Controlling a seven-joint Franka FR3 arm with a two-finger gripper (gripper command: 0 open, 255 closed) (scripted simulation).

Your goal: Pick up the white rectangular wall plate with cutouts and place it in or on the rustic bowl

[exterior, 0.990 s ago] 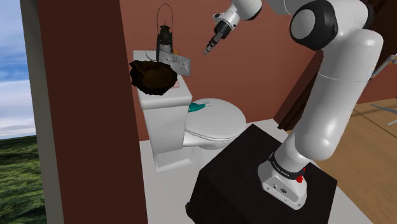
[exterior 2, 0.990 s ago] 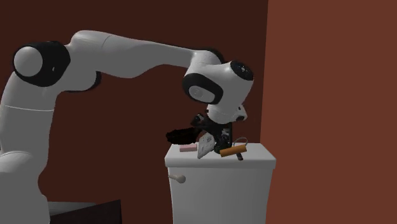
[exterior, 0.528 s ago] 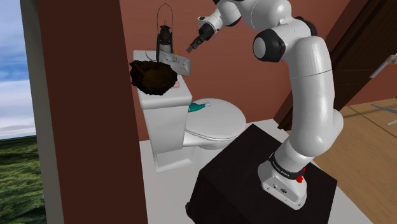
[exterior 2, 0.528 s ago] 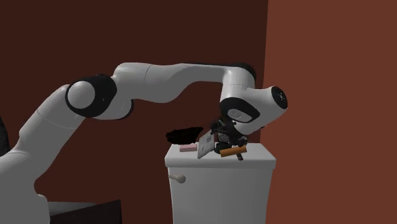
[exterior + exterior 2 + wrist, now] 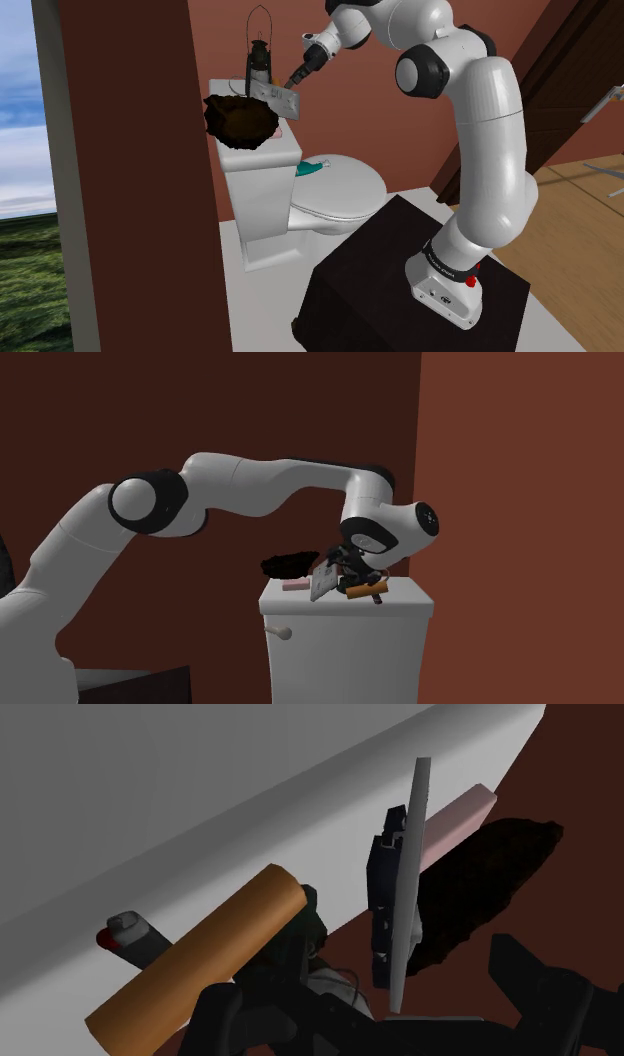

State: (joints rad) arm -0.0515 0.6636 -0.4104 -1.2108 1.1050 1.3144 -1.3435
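Claw (image 5: 297,76) wide open astride the tilted wall plate (image 5: 273,96), upper centre; uneven closing could knock it off the toilet tank (image 5: 262,195).

Tilted wall plate (image 5: 276,97) against dark bowl (image 5: 238,120) on toilet tank (image 5: 264,165), end effector (image 5: 297,74) just above.

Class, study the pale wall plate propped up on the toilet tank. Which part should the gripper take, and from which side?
Probably the wall plate's free upper edge, one finger on each flat face, coming down along its plane. It stands tilted, nearly on edge, its thin edge towards the open gripper. The dark bowl sits close beside it, so a sideways approach looks cramped.
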